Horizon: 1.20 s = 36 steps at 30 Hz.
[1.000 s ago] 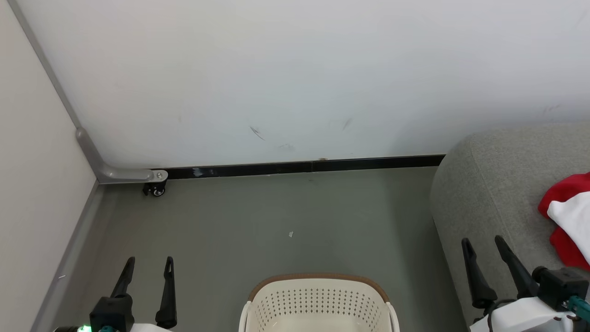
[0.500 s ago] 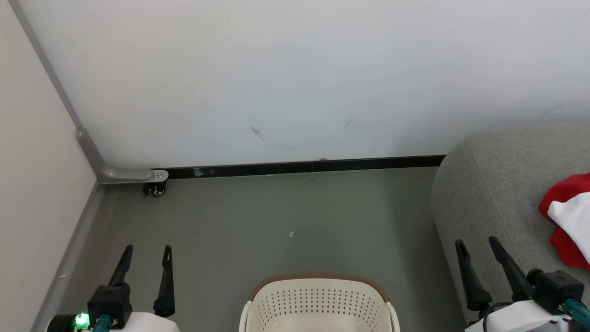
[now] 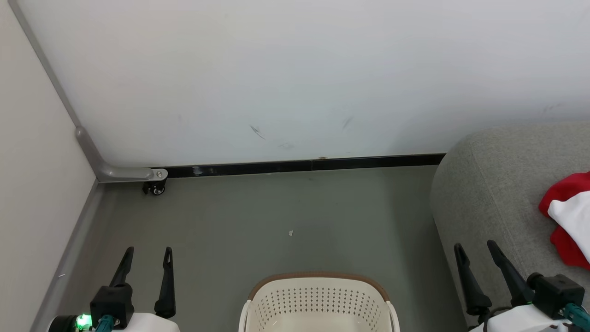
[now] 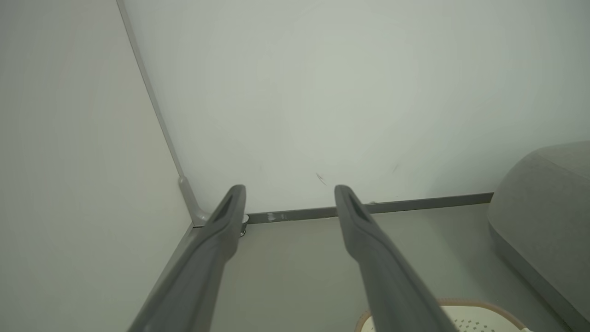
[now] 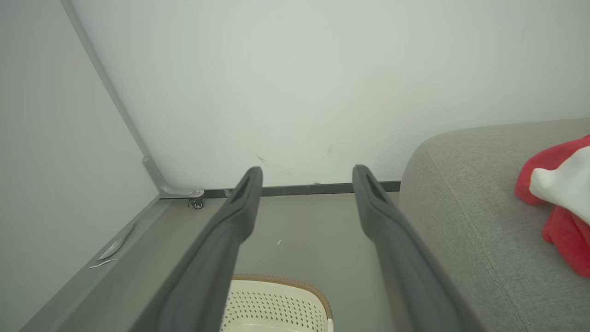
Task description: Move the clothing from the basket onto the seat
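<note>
All soft red-and-white clothing (image 3: 569,216) we see lies on the big grey woven-fabric seat (image 3: 498,184), far R.
Our left gripper (image 3: 148,251) is over the grey floor (image 3: 295,212), fingers spread, L of the cream-white perforated plastic basket (image 3: 318,279) w/ tan rim; our right gripper (image 3: 474,246), fingers also wide apart, is by the seat's edge, near the clothing, not touching.

Your head view's bottom edge cuts off the cream-white perforated plastic basket (image 3: 318,302), hiding its floor; the right edge crops the red-and-white soft garment (image 3: 570,216) and the grey woven-fabric sofa (image 3: 493,193) beneath.
</note>
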### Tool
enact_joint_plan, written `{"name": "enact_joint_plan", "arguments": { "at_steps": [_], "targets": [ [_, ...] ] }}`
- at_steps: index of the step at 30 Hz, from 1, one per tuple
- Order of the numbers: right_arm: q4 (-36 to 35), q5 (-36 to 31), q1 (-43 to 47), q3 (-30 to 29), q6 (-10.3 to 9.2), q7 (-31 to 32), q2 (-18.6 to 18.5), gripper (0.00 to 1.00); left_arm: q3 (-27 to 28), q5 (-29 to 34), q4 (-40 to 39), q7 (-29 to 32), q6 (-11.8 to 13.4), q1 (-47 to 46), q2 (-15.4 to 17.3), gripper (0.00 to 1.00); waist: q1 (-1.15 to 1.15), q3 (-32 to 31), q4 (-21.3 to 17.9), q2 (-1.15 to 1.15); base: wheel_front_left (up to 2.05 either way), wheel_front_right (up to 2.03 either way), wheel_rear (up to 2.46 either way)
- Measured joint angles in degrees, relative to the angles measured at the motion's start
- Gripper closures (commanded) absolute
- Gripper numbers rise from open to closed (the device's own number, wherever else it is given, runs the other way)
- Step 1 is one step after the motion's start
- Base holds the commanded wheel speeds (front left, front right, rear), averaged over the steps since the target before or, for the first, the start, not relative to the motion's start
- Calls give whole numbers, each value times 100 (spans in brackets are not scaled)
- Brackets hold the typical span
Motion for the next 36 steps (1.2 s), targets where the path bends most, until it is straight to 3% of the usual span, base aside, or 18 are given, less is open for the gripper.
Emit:
{"name": "enact_joint_plan", "arguments": {
  "at_steps": [8,13,16,17,24,36],
  "targets": [
    [-64,35,1,0,0,10,0,0,-77,109,43,0,0,-42,7,0,0,37,22,0,0,0,0],
    [-82,59,2,10,0,18,0,0,-100,115,76,0,-41,-127,7,8,0,57,38,0,0,0,0],
    [-99,60,4,20,0,18,0,0,-104,115,120,0,-41,-129,3,18,0,67,48,0,0,0,0],
    [-64,57,4,20,0,16,8,100,-108,111,149,4,-41,-115,-8,100,0,69,49,0,0,0,0],
    [254,103,187,58,0,16,86,100,-183,20,389,46,-51,215,-212,100,0,73,48,0,0,0,0],
    [209,1105,197,168,0,46,85,100,101,-912,377,275,-301,215,-320,100,2,107,39,0,0,0,0]
  ]
}}
